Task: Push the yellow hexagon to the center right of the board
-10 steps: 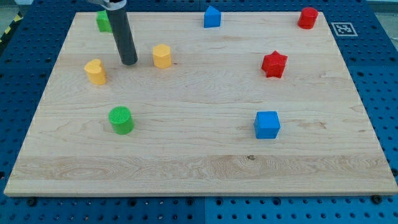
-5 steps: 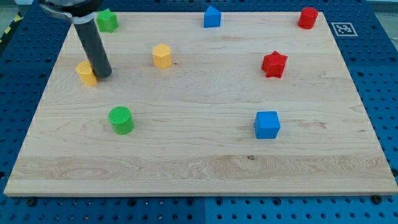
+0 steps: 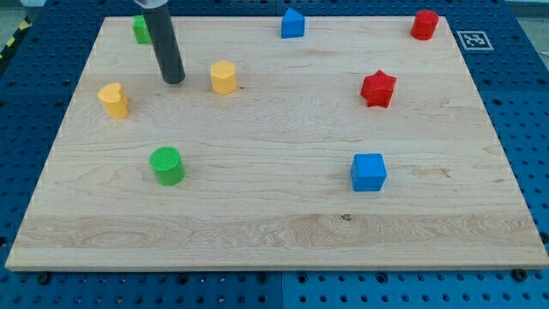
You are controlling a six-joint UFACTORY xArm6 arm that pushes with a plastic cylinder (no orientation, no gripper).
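Observation:
The yellow hexagon (image 3: 223, 76) stands on the wooden board (image 3: 274, 215) in its upper left part. My tip (image 3: 174, 81) rests on the board just to the view's left of the hexagon, a small gap apart from it. The dark rod rises from the tip toward the view's top and partly hides a green block (image 3: 141, 29) at the top left.
A yellow heart-shaped block (image 3: 113, 99) lies near the left edge. A green cylinder (image 3: 167, 165) is lower left. A blue house-shaped block (image 3: 292, 23) and a red cylinder (image 3: 424, 24) sit at the top. A red star (image 3: 378, 88) and a blue cube (image 3: 369, 172) are on the right.
My tip swung left against the yellow heart and nudged it left, then came back right to stand beside the yellow hexagon. The hexagon has not moved.

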